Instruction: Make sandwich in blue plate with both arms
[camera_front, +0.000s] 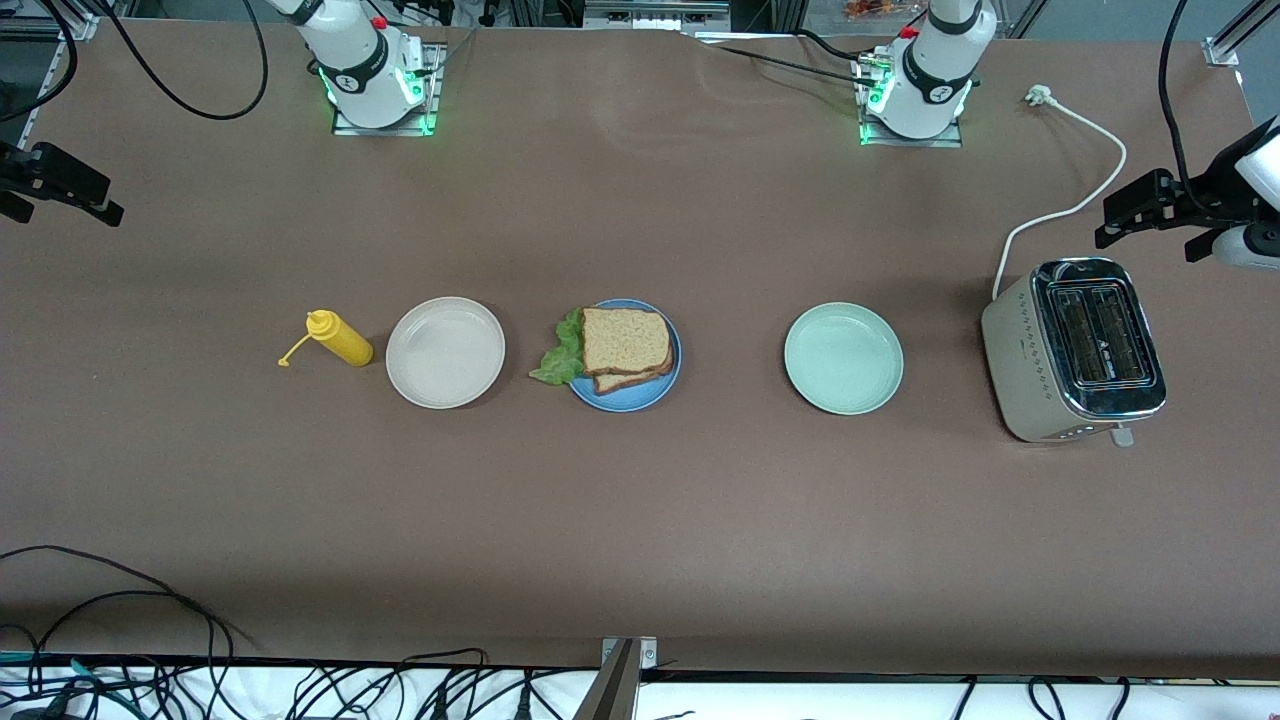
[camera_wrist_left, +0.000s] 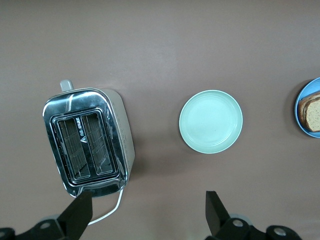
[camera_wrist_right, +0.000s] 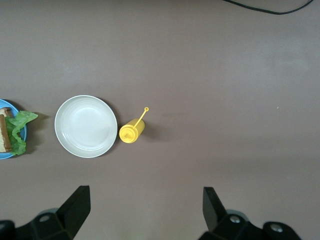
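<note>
The sandwich (camera_front: 625, 343) is stacked on the blue plate (camera_front: 640, 398); left end effector (camera_wrist_left: 147, 207) and right end effector (camera_wrist_right: 145, 205) are held released, high over the tabletop (camera_front: 640, 520).

You see white arms (camera_front: 940, 60), black joint bands, red buttons, green-lit bases; black tool (camera_wrist_left: 147, 212) fingers, perhaps matte plastic.

Bare surface (camera_front: 640, 560) is seen nearer the front camera than a single row of obstacles: mustard bottle (camera_front: 340, 339), white plate (camera_front: 445, 352), blue plate (camera_front: 640, 395) with sandwich (camera_front: 625, 345), green plate (camera_front: 843, 358), toaster (camera_front: 1075, 348). Gaps separate the plates.
</note>
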